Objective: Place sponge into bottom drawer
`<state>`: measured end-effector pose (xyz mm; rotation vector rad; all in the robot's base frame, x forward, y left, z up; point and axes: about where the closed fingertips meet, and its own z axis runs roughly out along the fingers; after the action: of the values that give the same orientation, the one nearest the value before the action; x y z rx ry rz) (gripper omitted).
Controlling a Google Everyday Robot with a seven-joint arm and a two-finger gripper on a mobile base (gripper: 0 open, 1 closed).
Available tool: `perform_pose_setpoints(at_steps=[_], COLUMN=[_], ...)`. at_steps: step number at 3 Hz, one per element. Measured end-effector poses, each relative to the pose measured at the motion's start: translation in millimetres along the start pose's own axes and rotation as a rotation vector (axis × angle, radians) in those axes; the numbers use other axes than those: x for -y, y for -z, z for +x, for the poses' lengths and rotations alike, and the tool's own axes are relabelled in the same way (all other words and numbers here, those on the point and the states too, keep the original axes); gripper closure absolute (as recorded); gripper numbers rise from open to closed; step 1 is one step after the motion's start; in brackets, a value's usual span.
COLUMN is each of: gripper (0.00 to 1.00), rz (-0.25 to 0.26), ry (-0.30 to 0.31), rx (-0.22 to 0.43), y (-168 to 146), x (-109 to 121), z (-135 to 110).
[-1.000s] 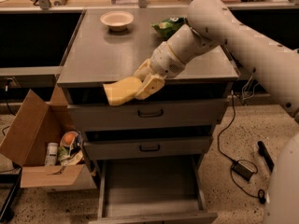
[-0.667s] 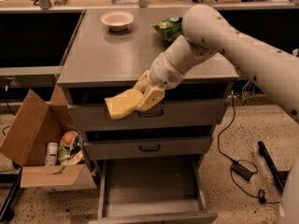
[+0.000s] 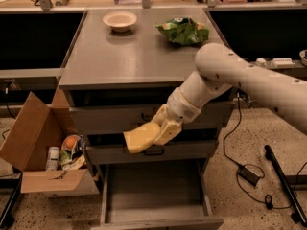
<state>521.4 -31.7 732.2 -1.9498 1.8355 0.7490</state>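
The gripper [image 3: 159,128] is clamped on one end of the sponge [image 3: 139,140], which hangs in front of the middle drawer [image 3: 192,150], above the open bottom drawer [image 3: 153,188]. Lowered this close to the cabinet, the soft sponge could snag that drawer's front or twist out of the pinch.

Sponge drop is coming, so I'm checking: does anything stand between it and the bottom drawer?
Nothing visible does. The gripper holds the sponge in front of the middle drawer, above the open bottom drawer, with only open air between.
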Motion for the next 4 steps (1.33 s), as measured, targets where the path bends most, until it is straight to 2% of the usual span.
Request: perform_pose_setpoints(at_steps=[1,2,3,4], gripper=[1.0,1.0,1.0,1.0], rz=[-0.048,-0.048,-0.061,-0.05], ry=[-0.136,-0.136,-0.212,-0.311], rx=[-0.007,-0.007,-0.014,-0.021], y=[-42.1,-42.1,-68.3,-100.1], x=[-13.7,-13.7,-12.5,-16.0], z=[67.7,67.7,101.8,148.1])
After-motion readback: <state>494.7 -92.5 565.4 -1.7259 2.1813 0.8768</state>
